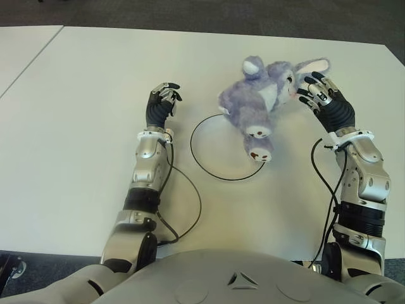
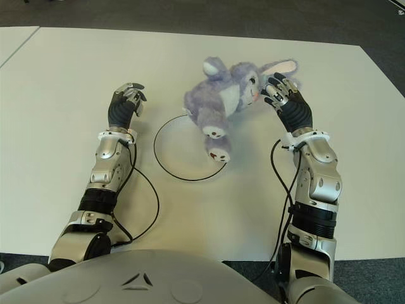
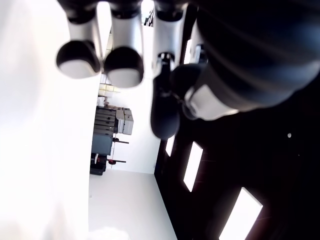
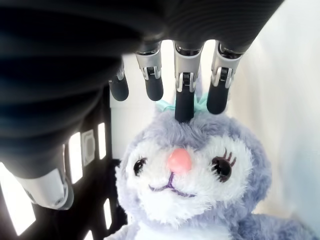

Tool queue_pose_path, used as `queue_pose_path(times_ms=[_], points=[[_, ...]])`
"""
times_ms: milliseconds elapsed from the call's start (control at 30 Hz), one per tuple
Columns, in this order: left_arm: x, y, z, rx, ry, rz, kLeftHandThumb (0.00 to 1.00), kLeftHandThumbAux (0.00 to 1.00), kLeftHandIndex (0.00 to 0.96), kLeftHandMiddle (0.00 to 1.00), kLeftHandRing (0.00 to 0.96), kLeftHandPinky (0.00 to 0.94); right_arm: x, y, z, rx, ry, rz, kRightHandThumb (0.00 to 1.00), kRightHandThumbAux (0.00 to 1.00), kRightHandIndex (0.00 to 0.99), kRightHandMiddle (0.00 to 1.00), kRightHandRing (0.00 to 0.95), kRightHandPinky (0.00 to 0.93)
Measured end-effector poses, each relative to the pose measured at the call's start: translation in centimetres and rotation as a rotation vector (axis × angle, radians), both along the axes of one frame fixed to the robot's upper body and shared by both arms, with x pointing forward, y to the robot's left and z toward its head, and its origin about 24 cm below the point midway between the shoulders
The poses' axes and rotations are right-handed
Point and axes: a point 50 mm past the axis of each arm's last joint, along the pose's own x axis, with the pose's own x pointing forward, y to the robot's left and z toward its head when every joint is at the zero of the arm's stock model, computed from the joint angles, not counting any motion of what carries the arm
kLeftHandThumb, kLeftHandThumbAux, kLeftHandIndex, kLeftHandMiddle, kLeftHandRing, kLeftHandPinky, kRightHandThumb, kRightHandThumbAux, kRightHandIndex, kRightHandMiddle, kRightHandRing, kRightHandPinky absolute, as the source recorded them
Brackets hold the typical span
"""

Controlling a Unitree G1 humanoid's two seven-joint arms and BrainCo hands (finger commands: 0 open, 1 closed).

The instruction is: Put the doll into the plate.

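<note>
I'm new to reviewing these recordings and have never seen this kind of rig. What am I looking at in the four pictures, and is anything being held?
This is a humanoid robot with two arms, each ending in a several-fingered hand. The two wide pictures come from a stereo camera on its head, looking down at a white table; the two close-ups come from cameras on its wrists. On the table lies a purple plush bunny doll with its feet over the rim of a plate, seen as a thin dark ring. The right hand is at the doll's head, fingers spread, not gripping. The left hand shows left of the plate, fingers curled, holding nothing.
</note>
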Motion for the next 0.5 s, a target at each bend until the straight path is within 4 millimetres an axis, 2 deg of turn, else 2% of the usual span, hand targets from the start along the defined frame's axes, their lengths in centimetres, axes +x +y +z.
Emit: queue_pose_path(times_ms=[233,500], points=[[0.0,0.0,0.0,0.000,0.003,0.000,0.710,0.705,0.442,0.887,0.889,0.873,-0.5,1.2,0.6,0.017,-0.002,0.086,0.187,0.428,0.000,0.000,0.000,0.029],[0.0,0.0,-0.1,0.001,0.004,-0.002,0.710,0.704,0.442,0.885,0.887,0.874,-0.7,1.8,0.8,0.002,0.002,0.151,0.179,0.409,0.000,0.000,0.000,0.032]])
